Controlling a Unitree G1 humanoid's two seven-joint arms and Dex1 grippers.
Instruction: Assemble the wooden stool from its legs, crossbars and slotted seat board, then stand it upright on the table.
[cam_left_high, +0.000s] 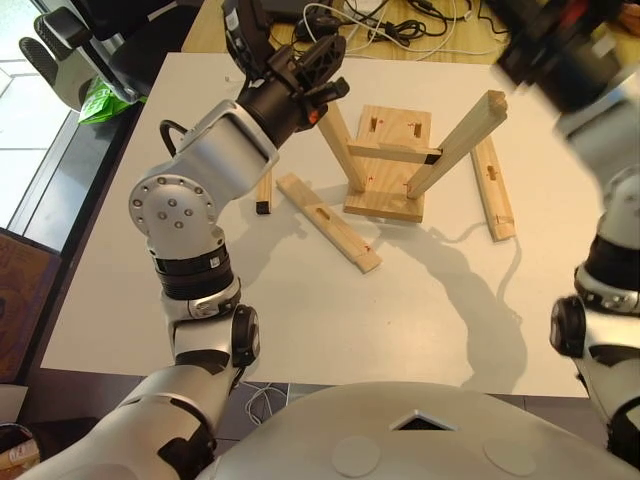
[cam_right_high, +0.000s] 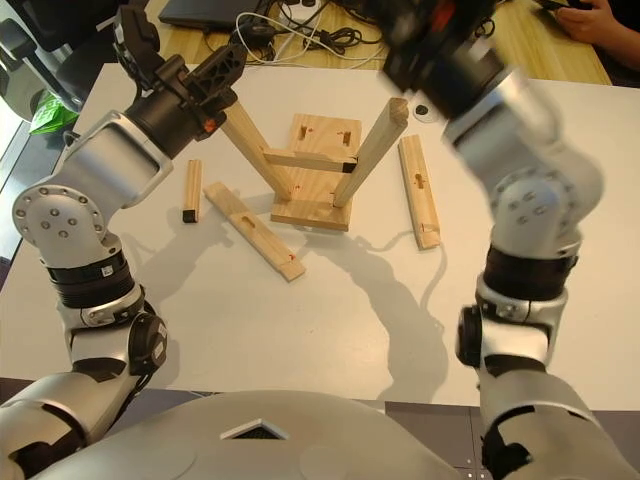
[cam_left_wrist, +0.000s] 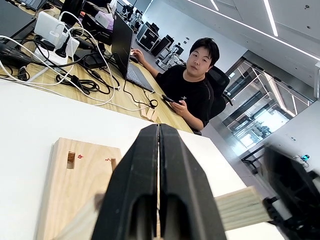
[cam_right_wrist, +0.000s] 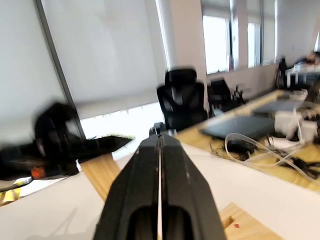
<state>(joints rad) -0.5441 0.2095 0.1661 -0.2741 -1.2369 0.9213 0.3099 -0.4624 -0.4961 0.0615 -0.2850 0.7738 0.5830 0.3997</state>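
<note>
Left gripper over the far left part of the white table, fingers pressed together with only a thin seam between, nothing clamped. Sits right at the top end of the left leg; contact not clear. Seat board flat on the table, toward the far middle. Two legs standing out of it, left leg leaning left and right leg leaning right, joined partway up by a crossbar. Right gripper blurred, near the right leg's top end, fingers likewise closed against each other on nothing.

On the surface: a short stick beside the left arm, a long slotted bar lying at a slant just off the board's near left corner, another slotted bar just right of the board.

Around the table: green bag off the left edge; beyond the far edge a wooden desk with a laptop and tangled cables; black office chair before tall windows.
</note>
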